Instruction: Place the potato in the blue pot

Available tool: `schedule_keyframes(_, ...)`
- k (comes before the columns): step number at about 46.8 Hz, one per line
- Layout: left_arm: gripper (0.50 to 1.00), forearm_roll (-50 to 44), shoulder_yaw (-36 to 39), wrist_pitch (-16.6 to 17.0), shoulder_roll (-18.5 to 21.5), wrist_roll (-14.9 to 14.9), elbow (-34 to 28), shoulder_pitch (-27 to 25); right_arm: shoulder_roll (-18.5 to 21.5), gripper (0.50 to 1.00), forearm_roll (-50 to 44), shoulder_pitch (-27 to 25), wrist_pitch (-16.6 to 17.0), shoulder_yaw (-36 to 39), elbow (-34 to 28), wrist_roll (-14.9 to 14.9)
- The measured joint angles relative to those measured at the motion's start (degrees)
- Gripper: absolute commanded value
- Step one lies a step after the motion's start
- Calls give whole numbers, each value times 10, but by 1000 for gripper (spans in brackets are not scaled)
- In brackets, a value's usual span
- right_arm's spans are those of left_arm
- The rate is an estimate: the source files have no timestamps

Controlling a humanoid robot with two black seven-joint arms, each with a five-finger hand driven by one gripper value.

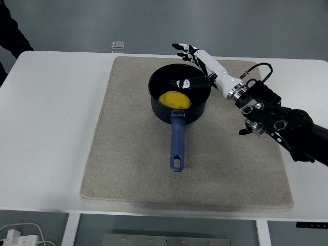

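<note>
Head view: one moment over the white table (56, 128), blue pot taken as the landmark for every place below.
Blue pot (197, 110): sitting upright on the beige mat (128, 164), toward the mat's far side; long blue handle (177, 143) pointing at the table's near edge.
Potato (175, 99): lying inside the pot, on its floor, against the near wall just above the handle root; nothing is touching it.
Right hand (197, 64): reaching in over the pot's far right rim, fingers (184, 53) spreading wide and flat, thumb (187, 82) stretching out across the pot's opening; it is gripping nothing.
Left hand: not showing anywhere.
Task state: judging by how things lie, the potato is already where it belongs; what is left looks like clearing the hand away from the pot.
Handling, potato: reading as a smooth, rounded yellow lump, probably firm and fairly light; likely to roll on the pot floor and slip under a pinch at its ends.
Hold point, potato: if it needs lifting again, best wrapping fingers and thumb across its middle from above, the pot wall limiting any approach from the side.
Handling, pot: rigid, looks heavier than its load; the handle is offering the obvious grip.
Person: a dark sleeve (13, 38) showing well left of and beyond the pot.
Small clear block (118, 45): lying beyond the pot, off the mat's far edge.
</note>
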Motion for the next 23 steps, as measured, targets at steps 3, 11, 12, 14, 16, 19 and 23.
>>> schedule_keyframes(3,996,0,0,0,0,0,0,0,-3,928,11,1,1,2,0,0)
schedule_keyframes(11,996,0,0,0,0,0,0,0,-19,928,70,1,2,15,-1,-2)
schedule_keyframes(12,996,0,0,0,0,0,0,0,-19,928,76,1,3,21,-1,-6)
schedule_keyframes(14,996,0,0,0,0,0,0,0,-22,928,94,1,3,39,-1,-24)
schedule_keyframes(16,996,0,0,0,0,0,0,0,-26,928,111,-2,4,61,-1,-50)
schedule_keyframes(19,996,0,0,0,0,0,0,0,-32,928,137,-5,5,100,-1,-91)
schedule_keyframes(23,996,0,0,0,0,0,0,0,-33,928,177,-12,5,150,-1,-147)
